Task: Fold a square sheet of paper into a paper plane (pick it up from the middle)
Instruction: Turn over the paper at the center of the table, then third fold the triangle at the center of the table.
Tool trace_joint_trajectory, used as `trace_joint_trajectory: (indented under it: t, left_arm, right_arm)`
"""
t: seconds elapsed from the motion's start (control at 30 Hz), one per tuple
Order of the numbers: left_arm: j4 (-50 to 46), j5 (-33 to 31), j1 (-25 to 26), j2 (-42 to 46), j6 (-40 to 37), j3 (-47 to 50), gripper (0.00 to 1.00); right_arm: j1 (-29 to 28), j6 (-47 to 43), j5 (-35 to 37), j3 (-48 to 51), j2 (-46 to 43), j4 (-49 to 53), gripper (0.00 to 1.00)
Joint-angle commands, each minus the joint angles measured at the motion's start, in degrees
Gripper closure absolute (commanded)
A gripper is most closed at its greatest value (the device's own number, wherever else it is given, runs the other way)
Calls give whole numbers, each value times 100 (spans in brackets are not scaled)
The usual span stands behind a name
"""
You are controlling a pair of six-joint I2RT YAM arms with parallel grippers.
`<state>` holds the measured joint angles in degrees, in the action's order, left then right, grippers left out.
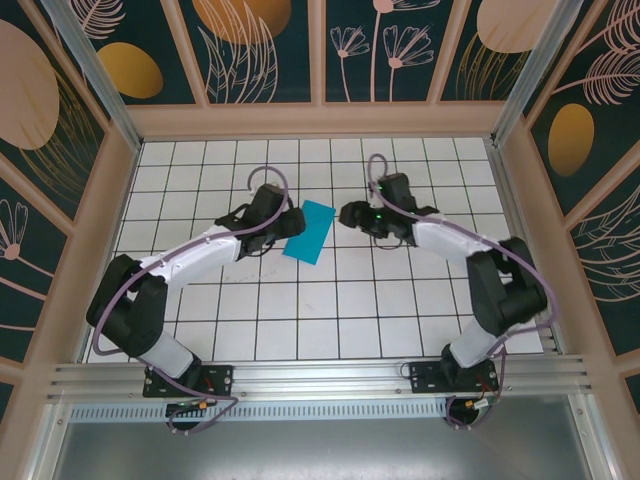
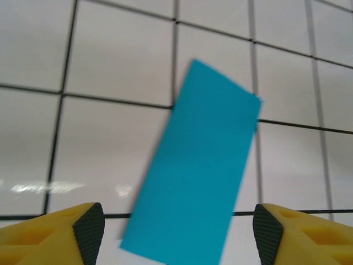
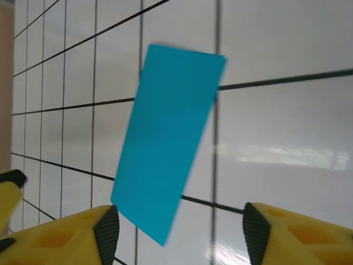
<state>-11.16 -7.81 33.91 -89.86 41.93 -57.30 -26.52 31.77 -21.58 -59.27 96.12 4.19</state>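
Here, the white tiled bench point(image 1: 400, 300) spreads under everything, ruled in a black grid. The left arm point(image 1: 190, 262) and the right arm point(image 1: 480, 260) both reach in toward its middle, wrists facing each other. Between them lies the sheet of paper point(image 1: 309, 231), teal-blue, a long narrow rectangle resting on the bench and slanted across the grid lines. The left jaws stand apart. In the left wrist view the paper's near end sits in the gap between the two dark pads point(image 2: 89, 232), touching neither. The right jaws stand apart too. In the right wrist view the paper's lower corner falls between their pads point(image 3: 107, 234), close to the left-hand one; whether it touches I cannot tell.
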Motion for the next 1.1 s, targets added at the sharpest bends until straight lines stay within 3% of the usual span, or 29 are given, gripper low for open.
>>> trace_joint_trajectory:
  t: [0.0, 0.07, 0.17, 0.47, 0.8, 0.93, 1.07]
  left_arm:
    - [441, 298, -248, 295, 320, 417, 30]
    - [563, 445, -387, 337, 399, 633, 36]
    - [749, 669, -514, 309, 460, 830, 46]
    - [938, 986, -580, -26, 465, 810, 53]
    - [1504, 2119, -581, -420, 224, 703, 58]
    - [1946, 2771, -572, -552, 251, 785, 61]
    - [2328, 3163, -497, -701, 366, 850, 65]
  right_arm:
    - [-263, -285, -336, -691, 745, 164, 48]
    - [-359, -446, -545, -1212, 1292, 343, 59]
    - [-447, -711, -827, -1935, 1957, 652, 68]
    - [-551, -1589, -877, -3428, 3253, 1868, 72]
    - [-514, -3423, -508, -3093, 3312, 2800, 70]
    - [-208, -4165, -552, -2795, 2995, 2955, 69]
    - [-92, -4270, -696, -2753, 2709, 2900, 69]
